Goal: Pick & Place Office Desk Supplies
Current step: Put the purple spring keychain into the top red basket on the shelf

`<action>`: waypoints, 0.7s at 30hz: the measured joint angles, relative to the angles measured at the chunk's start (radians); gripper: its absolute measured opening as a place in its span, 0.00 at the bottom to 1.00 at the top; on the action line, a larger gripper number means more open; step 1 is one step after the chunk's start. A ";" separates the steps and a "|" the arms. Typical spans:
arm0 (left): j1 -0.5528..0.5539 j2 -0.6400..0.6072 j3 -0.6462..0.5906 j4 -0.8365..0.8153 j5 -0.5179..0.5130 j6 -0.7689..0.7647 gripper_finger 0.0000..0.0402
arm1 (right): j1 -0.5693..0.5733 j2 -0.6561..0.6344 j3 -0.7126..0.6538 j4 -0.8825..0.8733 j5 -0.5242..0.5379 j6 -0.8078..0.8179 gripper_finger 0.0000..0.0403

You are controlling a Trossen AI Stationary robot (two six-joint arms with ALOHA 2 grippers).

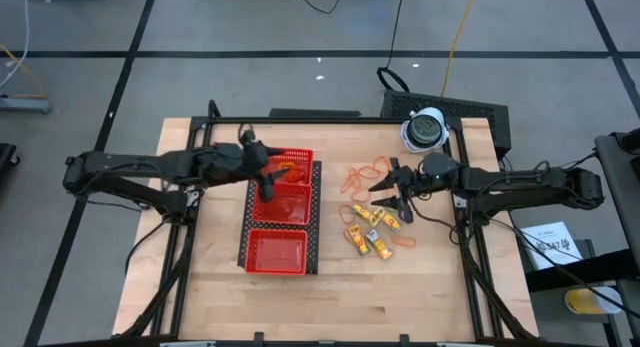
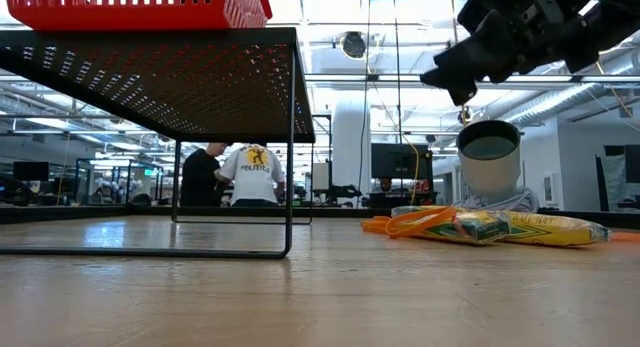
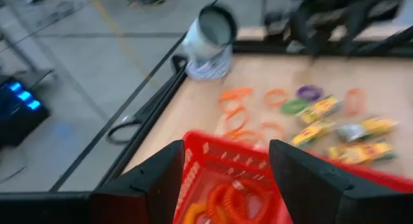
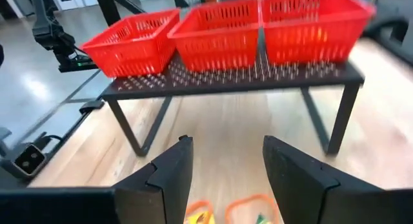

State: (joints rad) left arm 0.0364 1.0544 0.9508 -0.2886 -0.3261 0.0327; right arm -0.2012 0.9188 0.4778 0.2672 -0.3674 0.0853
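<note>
Your left pincer [image 1: 262, 179] hangs over the far compartment of the red mesh tray [image 1: 282, 251], its fingers [image 3: 158, 179] standing apart with nothing between them; below it, orange rubber bands [image 3: 229, 203] already lie in that compartment. Your right pincer [image 1: 390, 195] hovers on the other side of the tray, above the loose supplies, fingers [image 4: 171, 166] likewise spread and empty.

The remaining office desk supplies [image 1: 372, 222] lie scattered on the tabletop [image 1: 400, 297] just beside the tray, on its right-arm side, between it and the white-grey round object [image 1: 425, 129]. Nearest the tray and farthest from you lie thin orange band loops [image 1: 365, 174]; closer in are the small yellow packets [image 1: 366, 239] with dark ends, mixed with a few more loops.

Expect everything here to be very light. The bands will likely be soft and floppy, lying flat against the wood, so you should pinch across one strand of a loop rather than try to span it; they may snag a neighbour and drag it along. The yellow packets look stiffer and slightly glossy, so take them across the short width, near the middle. The purple ring [image 3: 310, 92] and green ring [image 3: 293, 106] seem small and thin; grip one side of the rim.
</note>
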 joint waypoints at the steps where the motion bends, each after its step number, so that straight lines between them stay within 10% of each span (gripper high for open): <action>1: 0.000 -0.016 0.000 -0.004 0.021 0.004 0.60 | 0.000 0.000 0.000 -0.015 0.000 0.019 0.45; 21: 0.060 -0.247 -0.407 0.374 0.108 -0.062 0.60 | 0.000 0.000 0.000 -0.698 0.278 0.123 0.42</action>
State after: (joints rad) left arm 0.0965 0.8071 0.5438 0.0850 -0.2181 -0.0297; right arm -0.2008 0.9188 0.4774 -0.4310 -0.0895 0.2082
